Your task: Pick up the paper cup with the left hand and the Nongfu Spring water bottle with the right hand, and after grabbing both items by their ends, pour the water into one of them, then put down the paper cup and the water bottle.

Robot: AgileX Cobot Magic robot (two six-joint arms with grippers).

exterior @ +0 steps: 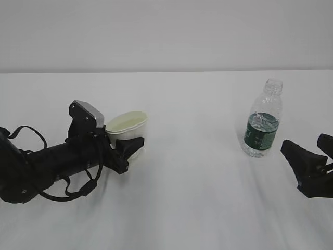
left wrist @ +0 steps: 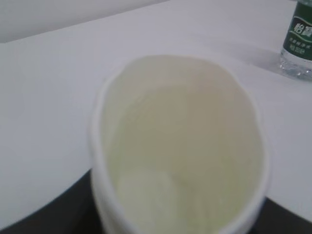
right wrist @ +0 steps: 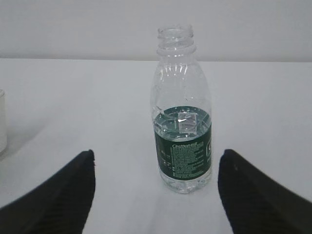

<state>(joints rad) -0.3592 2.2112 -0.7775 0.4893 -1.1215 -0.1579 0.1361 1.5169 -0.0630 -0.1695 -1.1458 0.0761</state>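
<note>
Light is soft, even and fairly bright in all three views, with a cool grey cast over the white worktop (exterior: 187,208). Shadows are faint and diffuse: a pale smudge under the left hand (exterior: 126,152) at lower left of the exterior view, another beside the water bottle (right wrist: 183,107). No hard glare shows. The exterior view is slightly soft. In the left wrist view the paper cup (left wrist: 180,146) fills the frame, blurred and out of focus. The right wrist view is sharpest, its bottle label print legible.
</note>
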